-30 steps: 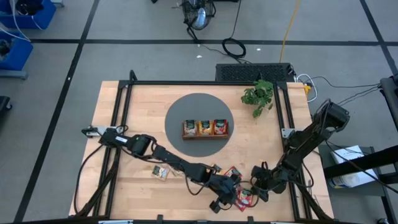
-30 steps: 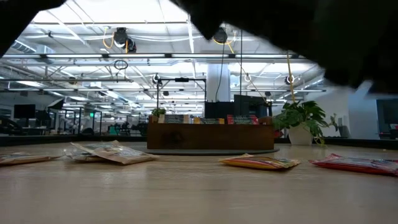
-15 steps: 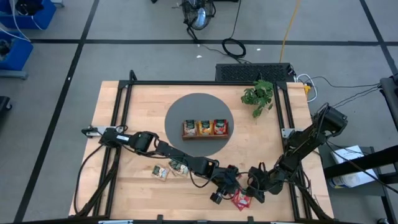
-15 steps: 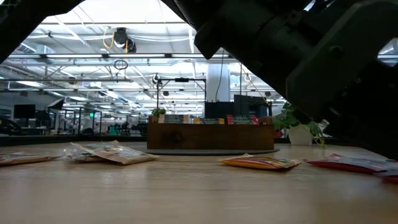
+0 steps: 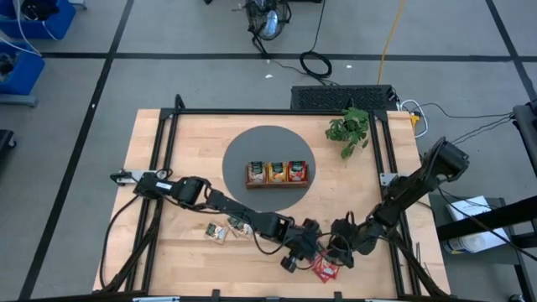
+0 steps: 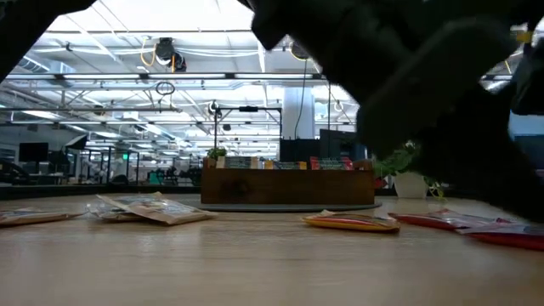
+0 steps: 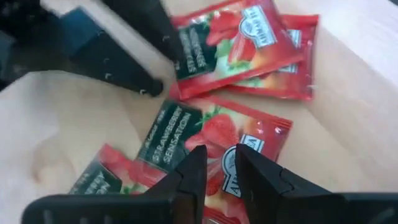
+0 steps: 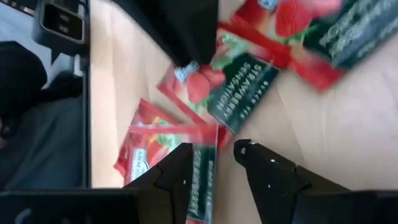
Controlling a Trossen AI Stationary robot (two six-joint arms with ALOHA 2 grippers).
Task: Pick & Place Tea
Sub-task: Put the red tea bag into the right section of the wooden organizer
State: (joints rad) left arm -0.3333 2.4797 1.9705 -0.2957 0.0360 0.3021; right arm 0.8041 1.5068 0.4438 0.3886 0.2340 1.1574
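Several red tea sachets [image 7: 211, 134] lie flat and overlapping on the wooden table near its front edge [image 5: 324, 268]. My left gripper [image 7: 217, 163] hovers low over one of them, open by a narrow gap. My right gripper [image 8: 214, 150] faces it from the right, open over another red sachet [image 8: 227, 93]. In the high view the two grippers [image 5: 310, 252] [image 5: 334, 253] nearly meet. An orange-yellow sachet [image 6: 350, 223] lies flat beside the red ones. Green sachets [image 5: 220, 232] lie further left. My left gripper's fingertips [image 7: 194, 163] stand on either side of a red sachet's label end [image 7: 219, 144], slanting down from the table's left; whether they touch it, I cannot tell. My right gripper's fingertips [image 8: 244, 149] stand over a red sachet's edge [image 8: 202, 163]; whether they touch it, I cannot tell.
A brown wooden tray [image 5: 277, 184] with green, yellow and red sachets in its three compartments stands on a round grey mat [image 5: 243, 151] mid-table. A small potted plant [image 5: 348, 127] is at the back right. Black frame rails run along the table's sides.
My right gripper has gone toward the table's left, closer to my left gripper, and has rolled. My left gripper has shifted slightly toward the table's far edge and tipped further down over the red sachets. Neither gap has changed.
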